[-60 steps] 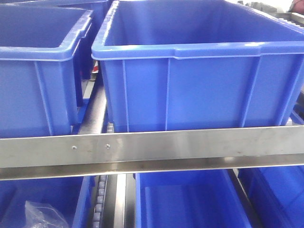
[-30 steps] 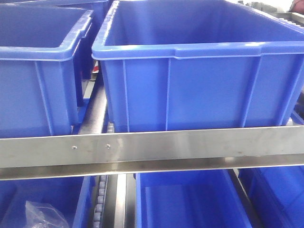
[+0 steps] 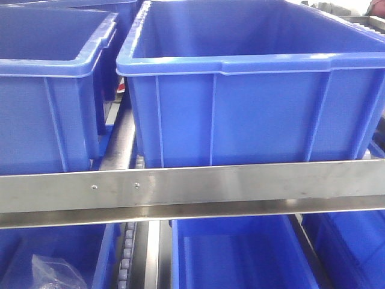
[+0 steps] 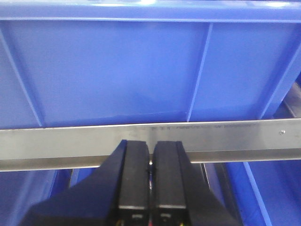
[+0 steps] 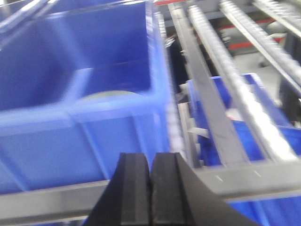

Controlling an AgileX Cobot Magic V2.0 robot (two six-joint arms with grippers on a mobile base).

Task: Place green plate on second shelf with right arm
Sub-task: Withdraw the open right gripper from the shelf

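Observation:
In the blurred right wrist view, the curved top of the pale green plate (image 5: 110, 95) shows inside a large blue bin (image 5: 70, 127), just behind its near wall; the rest of it is hidden. My right gripper (image 5: 151, 157) is shut and empty, in front of that bin's near wall and above a metal shelf rail (image 5: 42, 200). My left gripper (image 4: 150, 144) is shut and empty, right in front of a metal shelf rail (image 4: 225, 139) below another blue bin (image 4: 141, 70). The front view shows neither the plate nor the grippers.
The front view shows two big blue bins (image 3: 240, 102) (image 3: 42, 90) on a shelf behind a steel rail (image 3: 198, 186). More blue bins (image 3: 240, 253) sit below, one holding a clear plastic bag (image 3: 54, 271). Roller tracks (image 5: 244, 89) run back on the right.

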